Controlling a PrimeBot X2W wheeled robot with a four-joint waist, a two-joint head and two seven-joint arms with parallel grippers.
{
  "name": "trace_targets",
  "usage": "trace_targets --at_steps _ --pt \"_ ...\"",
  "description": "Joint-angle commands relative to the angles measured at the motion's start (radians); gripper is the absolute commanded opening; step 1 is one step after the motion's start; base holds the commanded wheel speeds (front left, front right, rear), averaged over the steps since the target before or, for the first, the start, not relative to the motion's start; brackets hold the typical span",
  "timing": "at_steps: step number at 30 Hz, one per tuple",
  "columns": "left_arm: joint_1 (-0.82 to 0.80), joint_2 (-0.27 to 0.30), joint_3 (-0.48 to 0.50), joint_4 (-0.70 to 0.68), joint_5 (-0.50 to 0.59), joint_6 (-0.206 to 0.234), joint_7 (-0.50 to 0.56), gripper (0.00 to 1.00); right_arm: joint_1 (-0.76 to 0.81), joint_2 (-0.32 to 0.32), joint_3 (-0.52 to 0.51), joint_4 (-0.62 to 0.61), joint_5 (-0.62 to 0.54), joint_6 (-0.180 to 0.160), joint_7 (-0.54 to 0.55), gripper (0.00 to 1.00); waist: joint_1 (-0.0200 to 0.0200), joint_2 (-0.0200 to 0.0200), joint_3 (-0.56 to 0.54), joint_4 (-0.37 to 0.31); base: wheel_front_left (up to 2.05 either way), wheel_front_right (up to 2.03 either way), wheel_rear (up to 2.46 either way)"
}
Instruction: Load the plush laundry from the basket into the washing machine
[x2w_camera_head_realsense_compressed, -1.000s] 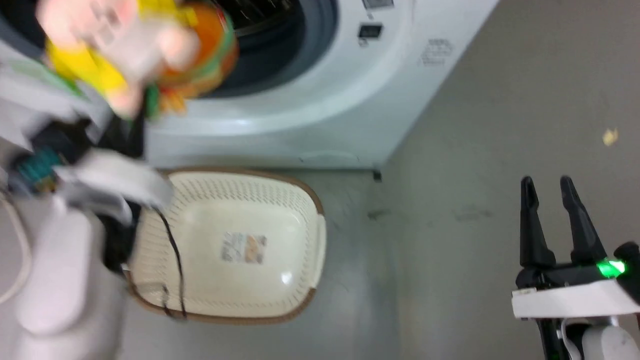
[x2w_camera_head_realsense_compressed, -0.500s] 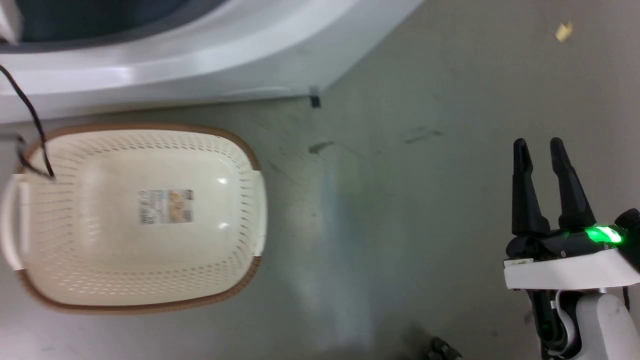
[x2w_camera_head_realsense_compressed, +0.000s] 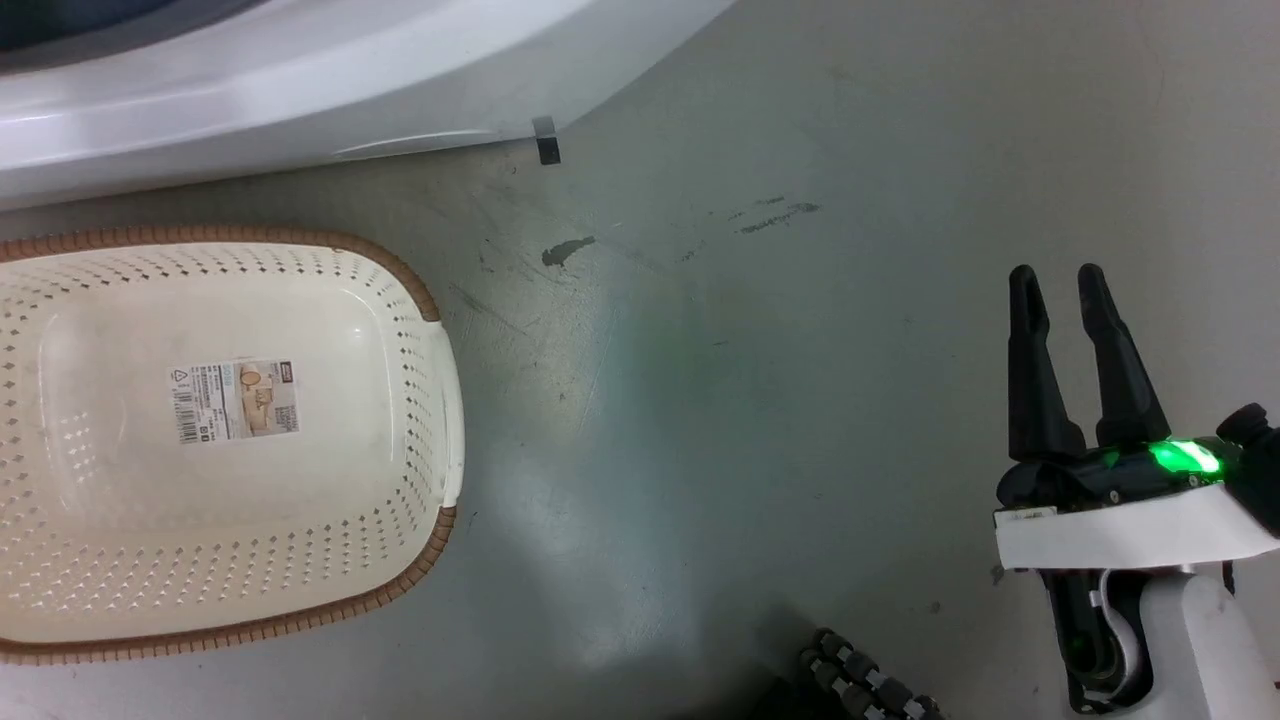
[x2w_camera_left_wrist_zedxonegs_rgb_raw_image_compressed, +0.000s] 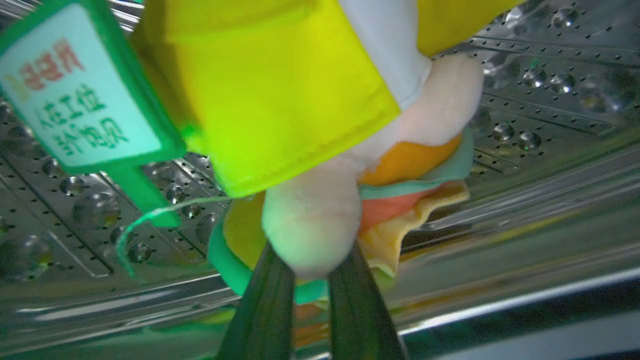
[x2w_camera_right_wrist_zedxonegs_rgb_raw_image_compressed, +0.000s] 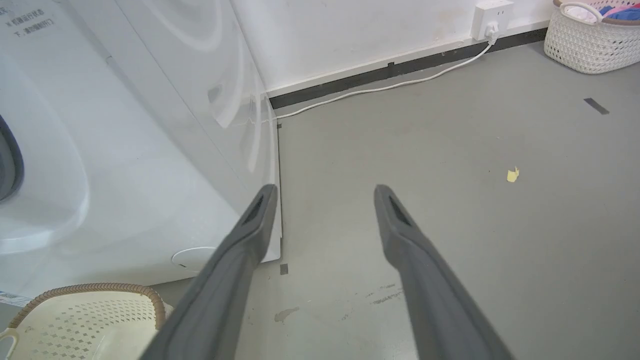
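Observation:
In the left wrist view the plush laundry (x2w_camera_left_wrist_zedxonegs_rgb_raw_image_compressed: 300, 90), a pale pink figure with yellow sleeves on an orange bun, hangs inside the shiny steel drum (x2w_camera_left_wrist_zedxonegs_rgb_raw_image_compressed: 525, 100). My left gripper (x2w_camera_left_wrist_zedxonegs_rgb_raw_image_compressed: 312, 255) is shut on one of its pink limbs. Its green-white tag (x2w_camera_left_wrist_zedxonegs_rgb_raw_image_compressed: 75, 90) dangles at the upper left. The cream basket (x2w_camera_head_realsense_compressed: 400, 420) lies on the floor below the washing machine (x2w_camera_head_realsense_compressed: 300, 90), with nothing in it but its label sticker (x2w_camera_head_realsense_compressed: 235, 400). My right gripper (x2w_camera_head_realsense_compressed: 1056, 280) stands open over bare floor, well right of the basket. It also shows open (x2w_camera_right_wrist_zedxonegs_rgb_raw_image_compressed: 325, 192) beside the washing machine (x2w_camera_right_wrist_zedxonegs_rgb_raw_image_compressed: 125, 150) and the basket's corner (x2w_camera_right_wrist_zedxonegs_rgb_raw_image_compressed: 90, 310).
Grey floor spreads right of the washer, with a yellow scrap (x2w_camera_right_wrist_zedxonegs_rgb_raw_image_compressed: 512, 174) on it. A wall socket (x2w_camera_right_wrist_zedxonegs_rgb_raw_image_compressed: 492, 15) and white cable (x2w_camera_right_wrist_zedxonegs_rgb_raw_image_compressed: 375, 87) run along the far wall. A white woven basket of clothes (x2w_camera_right_wrist_zedxonegs_rgb_raw_image_compressed: 592, 35) stands in the far corner. A black ribbed part (x2w_camera_head_realsense_compressed: 860, 680) shows low down.
The head camera has swung down and right, so most of the washer opening, the left arm and the plush have left that view. The right gripper stays open.

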Motion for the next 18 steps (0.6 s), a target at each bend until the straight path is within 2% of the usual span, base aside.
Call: trace_targets --at_steps 1,4,6,13,18 --pt "-0.013 0.004 -0.008 0.009 -0.006 -0.003 0.007 0.00 -0.022 0.000 0.001 0.004 0.005 -0.001 -0.004 1.00 -0.0001 -0.0001 0.000 0.002 0.00 0.00 0.00" --pt "-0.018 -0.001 -0.027 0.033 -0.035 -0.003 0.008 0.00 -0.027 0.000 -0.001 0.007 0.004 -0.001 -0.004 1.00 -0.0001 -0.0001 -0.006 0.007 0.00 0.00 0.00" --pt "-0.015 -0.005 -0.039 0.047 -0.051 -0.003 -0.004 1.00 -0.028 0.000 -0.006 0.008 -0.001 -0.001 -0.004 1.00 -0.0001 -0.0001 -0.014 0.014 0.00 0.00 0.00" --pt "0.061 -0.049 -0.073 0.099 -0.107 -0.003 -0.128 1.00 -0.017 0.000 -0.048 0.007 -0.050 -0.001 -0.004 1.00 -0.0001 -0.0001 -0.104 0.068 0.00 0.00 0.00" --pt "0.168 -0.123 -0.067 0.116 -0.198 -0.003 -0.288 1.00 0.004 0.000 -0.093 0.001 -0.110 -0.001 -0.004 1.00 -0.0001 -0.0001 -0.225 0.137 0.00 0.00 0.00"
